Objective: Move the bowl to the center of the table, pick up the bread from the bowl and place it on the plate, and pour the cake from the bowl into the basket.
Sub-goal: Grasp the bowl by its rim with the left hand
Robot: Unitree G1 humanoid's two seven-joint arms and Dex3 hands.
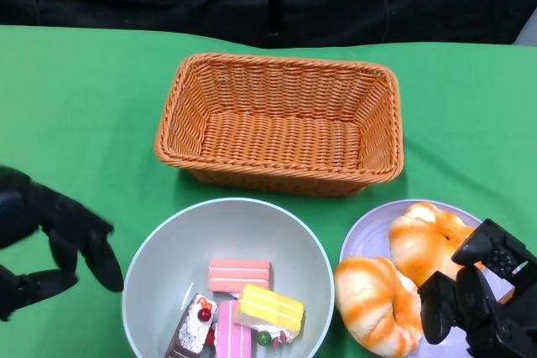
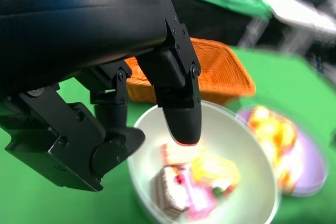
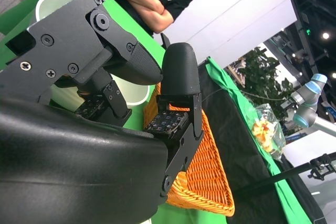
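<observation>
While my left hand (image 1: 50,245) hangs open just beside the bowl (image 1: 159,249), fingers spread and holding nothing, my right hand (image 1: 478,299) hovers empty over the plate (image 1: 365,232), well above the bread (image 1: 377,303); cake (image 1: 239,274) lies in the bowl, basket (image 1: 281,123) beyond

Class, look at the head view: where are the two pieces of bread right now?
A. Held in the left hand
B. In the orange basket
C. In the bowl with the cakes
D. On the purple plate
D: both pieces of bread lie on the purple plate, while the bowl holds only cakes.
</observation>
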